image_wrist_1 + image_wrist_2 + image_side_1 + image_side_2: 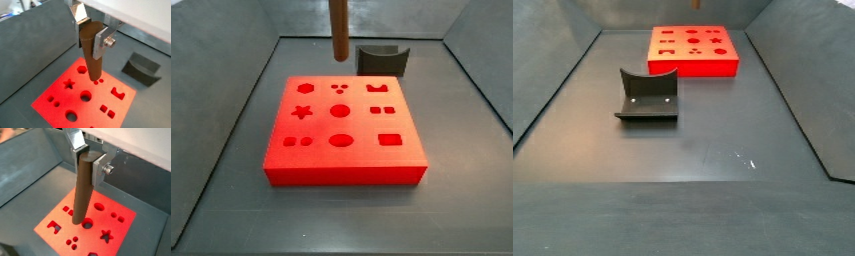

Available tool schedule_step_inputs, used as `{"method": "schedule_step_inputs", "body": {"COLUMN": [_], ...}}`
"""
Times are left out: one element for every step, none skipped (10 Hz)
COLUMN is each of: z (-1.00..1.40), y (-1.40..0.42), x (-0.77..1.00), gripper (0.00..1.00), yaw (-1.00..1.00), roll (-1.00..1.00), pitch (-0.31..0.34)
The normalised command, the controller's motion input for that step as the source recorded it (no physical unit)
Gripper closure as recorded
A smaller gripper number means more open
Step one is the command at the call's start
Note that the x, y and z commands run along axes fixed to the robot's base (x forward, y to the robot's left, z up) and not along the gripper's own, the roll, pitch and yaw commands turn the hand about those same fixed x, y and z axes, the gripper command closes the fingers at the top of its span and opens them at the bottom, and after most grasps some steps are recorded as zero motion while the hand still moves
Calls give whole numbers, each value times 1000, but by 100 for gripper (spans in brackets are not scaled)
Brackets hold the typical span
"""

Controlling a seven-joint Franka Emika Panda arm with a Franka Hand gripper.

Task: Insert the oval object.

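Observation:
My gripper [90, 34] is shut on the upper end of the oval object [92, 60], a long dark-brown rod that hangs upright between the silver fingers [100, 42]. Both wrist views show this grip [89, 160]. The rod [81, 193] hangs above the red block [67, 100], which has several shaped holes in its top. Its lower end is clear of the block's top. In a side view only the rod [339, 30] shows, above the far edge of the block [345, 150]; the gripper is out of frame there.
The dark grey U-shaped holder [381, 60] stands on the floor just behind the red block and is empty [647, 95]. It also shows in a wrist view [141, 67]. Grey walls enclose the floor [714, 150] on all sides.

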Motion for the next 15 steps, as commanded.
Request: {"method": "schedule_step_inputs", "body": {"z": [-191, -180, -180, -203, -211, -209, -191, -160, -149, -40, 0, -6, -86, -169, -177], "y": [-171, -174, -169, -163, -160, -160, -166, -180, -189, -37, 0, 0, 60, 143, 180], "x": [140, 166, 146, 146, 143, 140, 137, 160, 174, 314, 0, -63, 111, -11, -14], "gripper": [100, 100, 100, 100, 100, 100, 100, 100, 100, 100, 100, 100, 100, 100, 100], "yaw": [-611, -583, -577, -554, -540, -540, -563, -586, -571, -434, 0, 0, -249, -737, -703], "roll": [146, 140, 143, 151, 157, 156, 147, 136, 131, 23, -6, 19, -20, -46, -4], "pitch": [131, 147, 169, 191, 209, 209, 186, 150, 147, 123, 0, 0, 139, 451, 500]}}
